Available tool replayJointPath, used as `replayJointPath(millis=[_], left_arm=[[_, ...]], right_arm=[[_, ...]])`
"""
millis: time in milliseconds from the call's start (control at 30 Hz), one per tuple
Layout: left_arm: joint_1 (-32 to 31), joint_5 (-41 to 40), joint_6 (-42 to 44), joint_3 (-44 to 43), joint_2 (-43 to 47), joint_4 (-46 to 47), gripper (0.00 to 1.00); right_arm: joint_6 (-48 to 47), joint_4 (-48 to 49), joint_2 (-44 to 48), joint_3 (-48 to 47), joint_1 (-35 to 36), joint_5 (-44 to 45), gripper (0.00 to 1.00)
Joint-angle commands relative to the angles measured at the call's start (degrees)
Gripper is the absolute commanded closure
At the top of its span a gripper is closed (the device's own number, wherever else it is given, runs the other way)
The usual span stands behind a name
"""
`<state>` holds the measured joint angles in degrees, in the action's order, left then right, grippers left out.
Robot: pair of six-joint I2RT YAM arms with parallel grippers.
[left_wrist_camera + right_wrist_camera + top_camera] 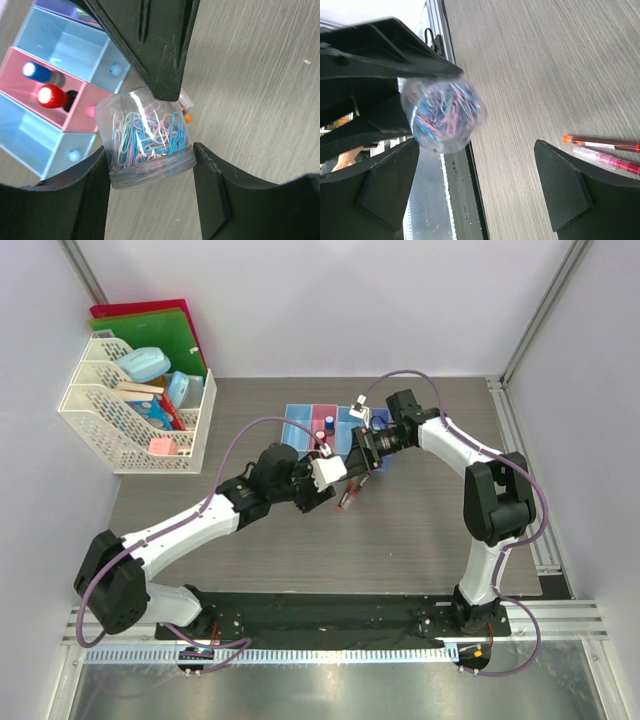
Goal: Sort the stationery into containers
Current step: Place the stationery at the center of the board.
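A clear jar of coloured paper clips (pixel 147 137) sits between my left gripper's (pixel 151 165) two fingers, which press on its lid; it is held above the table. It also shows in the right wrist view (pixel 442 115). My right gripper (pixel 476 150) is wide open beside the jar, one finger (pixel 155 45) just above it. The two grippers meet in the top view, left gripper (pixel 335 478), right gripper (pixel 352 455). Two thin red pens (pixel 605 146) lie on the table. The row of bins (pixel 300 425) stands just behind; the pink bin (pixel 85 100) holds a blue piece (pixel 36 71) and a red piece (pixel 50 96).
A white lattice rack (pixel 130 410) with boxes stands at the far left, red and green folders (pixel 150 325) behind it. The pens show under the grippers in the top view (pixel 350 495). A small orange tip (pixel 187 118) peeks out behind the jar.
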<state>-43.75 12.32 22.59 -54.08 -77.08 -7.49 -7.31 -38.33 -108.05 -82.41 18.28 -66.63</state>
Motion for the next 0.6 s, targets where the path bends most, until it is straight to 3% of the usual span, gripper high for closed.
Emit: replayJointPath(millis=[0, 233, 367, 567], left_arm=[[0.33, -0.01, 7.11, -2.61, 7.11, 3.28, 1.0], [1.65, 0.87, 18.61, -3.47, 8.79, -11.56, 1.0], [1.74, 0.61, 29.93, -6.2, 7.65, -22.37, 1.0], [1.12, -7.73, 41.38, -10.69, 3.96, -35.04, 1.0]], right_arm=[[-3.15, -0.43, 0.64, -0.64, -0.09, 5.37, 0.0], [-3.32, -1.66, 1.61, -2.58, -1.67, 4.67, 0.0], [-3.15, -1.75, 1.61, -3.02, -2.81, 4.23, 0.0], [-2.88, -1.66, 2.32, -3.37, -4.74, 3.88, 0.0]])
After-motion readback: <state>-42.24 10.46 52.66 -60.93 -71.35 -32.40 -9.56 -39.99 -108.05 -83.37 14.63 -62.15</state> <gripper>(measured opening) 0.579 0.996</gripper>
